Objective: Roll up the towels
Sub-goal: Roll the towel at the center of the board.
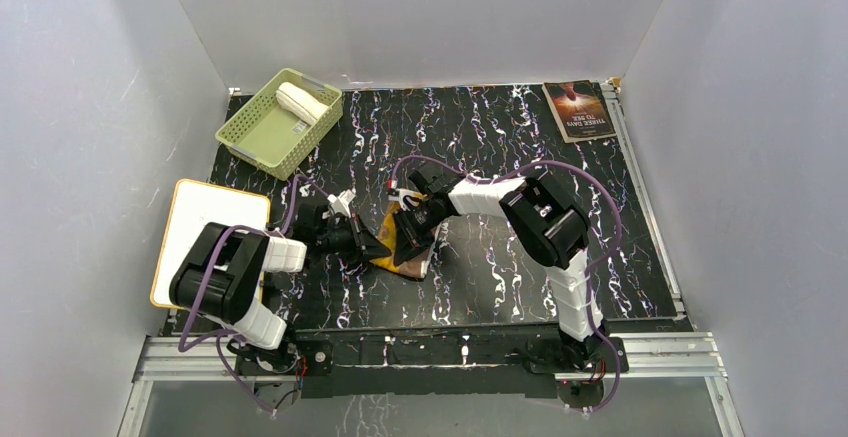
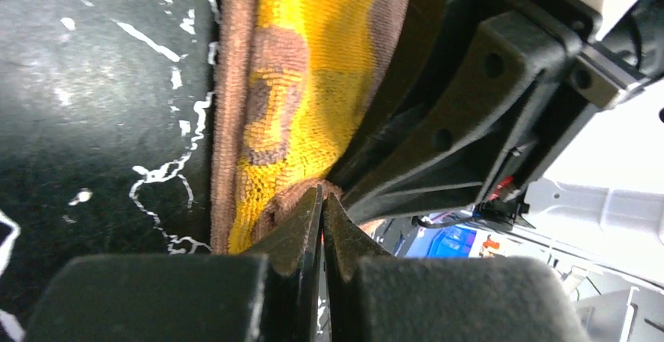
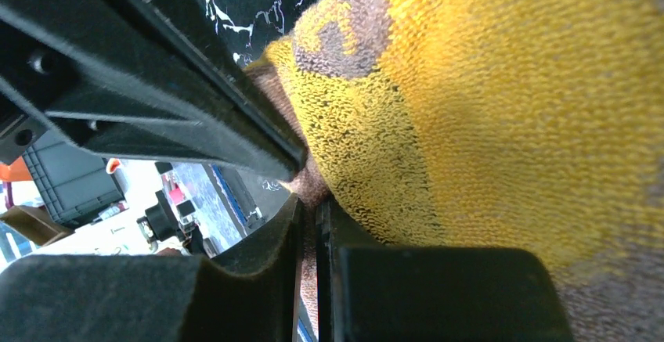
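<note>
Item one, cream towel [image 1: 301,102]: short plush cylinder, rolled, lying in the green plastic basket [image 1: 258,139], well beyond the left hand [image 2: 322,201]; judged done.

Item two, yellow towel [image 2: 313,76]: looped terry, mustard with tan-brown hem and patches, limp, bunched on the marbled black table [image 1: 500,267] between both hands; not yet rolled. Left hand was clamped on its brown hem; right hand [image 3: 312,201] likewise pinched the hem, fingers together.

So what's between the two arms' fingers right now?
The yellow towel, pinched at its brown edge by the left fingers and the right fingers; the top view shows it between them.
</note>
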You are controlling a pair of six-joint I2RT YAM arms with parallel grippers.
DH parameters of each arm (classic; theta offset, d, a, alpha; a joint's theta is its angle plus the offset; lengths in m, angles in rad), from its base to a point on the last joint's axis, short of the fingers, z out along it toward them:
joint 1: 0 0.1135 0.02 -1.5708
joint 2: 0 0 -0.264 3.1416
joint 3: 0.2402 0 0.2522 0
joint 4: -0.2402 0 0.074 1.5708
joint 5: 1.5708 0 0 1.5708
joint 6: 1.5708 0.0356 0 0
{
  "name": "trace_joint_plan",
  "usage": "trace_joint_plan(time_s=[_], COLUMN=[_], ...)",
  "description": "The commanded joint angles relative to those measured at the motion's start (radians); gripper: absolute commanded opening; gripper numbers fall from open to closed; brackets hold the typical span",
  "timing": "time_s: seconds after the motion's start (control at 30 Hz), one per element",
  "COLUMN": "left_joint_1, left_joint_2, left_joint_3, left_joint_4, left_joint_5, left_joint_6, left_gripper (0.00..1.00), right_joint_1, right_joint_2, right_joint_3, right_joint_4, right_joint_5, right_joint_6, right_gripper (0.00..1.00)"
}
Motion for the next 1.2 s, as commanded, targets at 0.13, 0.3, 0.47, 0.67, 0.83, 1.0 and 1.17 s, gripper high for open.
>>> trace_joint_plan(time_s=[0.13, 0.3, 0.47, 0.67, 0.83, 1.0, 1.17], left_joint_1=[-0.002, -0.002, -0.002, -0.002, -0.002, -0.002, -0.002], left_joint_2=[0.033, 0.058, 0.079, 0.072, 0.066, 0.056, 0.051], left_joint_3=[-0.050, -0.082, -0.097, -0.098, -0.099, -0.096, -0.097], left_joint_4=[-0.008, 0.024, 0.056, 0.049, 0.034, 0.001, -0.028], left_joint_5=[-0.134, -0.141, -0.135, -0.138, -0.142, -0.154, -0.160], left_joint_6=[0.088, 0.098, 0.094, 0.100, 0.108, 0.129, 0.146], left_gripper=[0.00, 0.00, 0.00, 0.00, 0.00, 0.00, 0.00], right_joint_1=[0.015, 0.014, 0.014, 0.029, 0.053, 0.045, -0.031], right_joint_2=[-0.044, -0.165, -0.292, -0.254, -0.187, -0.146, -0.142], right_joint_3=[-0.030, 0.007, -0.024, -0.043, -0.057, -0.142, -0.301], right_joint_4=[-0.072, -0.090, 0.006, 0.025, 0.026, 0.094, 0.244], right_joint_5=[0.269, 0.473, 0.416, 0.117, 0.024, 0.013, -0.006], right_joint_6=[-0.084, -0.112, -0.130, -0.164, -0.187, -0.179, -0.128], right_gripper=[0.33, 0.53, 0.06, 0.00, 0.00, 0.00, 0.00])
